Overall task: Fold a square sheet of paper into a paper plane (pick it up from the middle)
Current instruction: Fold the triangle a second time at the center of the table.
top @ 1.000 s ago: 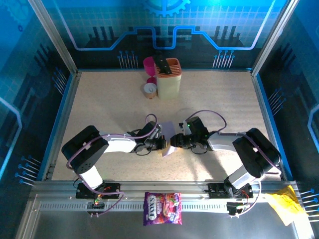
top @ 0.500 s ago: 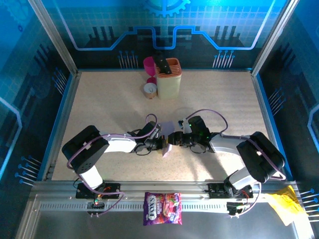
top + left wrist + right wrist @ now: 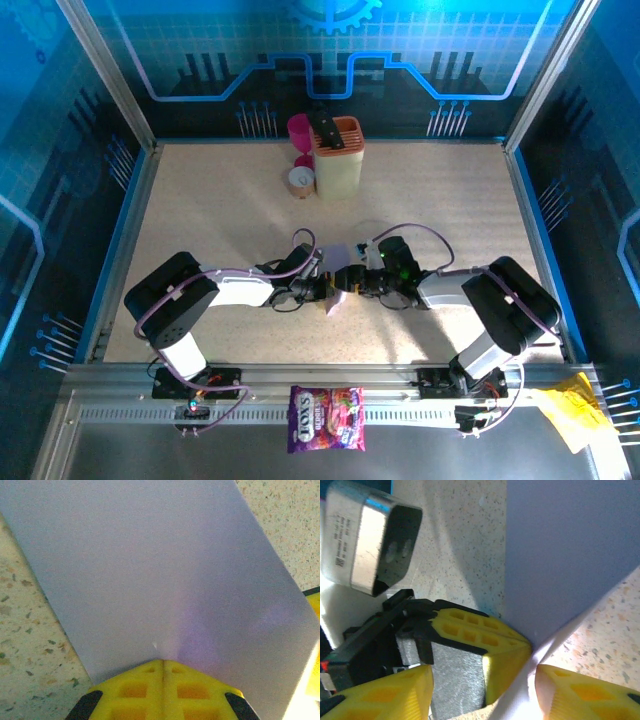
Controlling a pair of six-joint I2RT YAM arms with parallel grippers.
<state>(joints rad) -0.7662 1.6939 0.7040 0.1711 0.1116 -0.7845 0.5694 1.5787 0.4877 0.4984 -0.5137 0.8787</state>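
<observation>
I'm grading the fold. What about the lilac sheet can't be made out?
Top external: the square sheet of paper is tiny, mostly hidden by the left gripper and right gripper; creases unreadable.
Left wrist: corners cut off by frame edges.
Right wrist: near edge lost in glare.

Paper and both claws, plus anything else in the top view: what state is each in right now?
Paper: pinched at one point, fanning out smooth from the pinch.
Left claw: shut on the paper.
Right claw: open, a finger on either side of the paper's edge.
Sweets bag: lying flat on the near rail.
Yellow paper: crumpled, at the near right.
Holder: upright at the back.
</observation>
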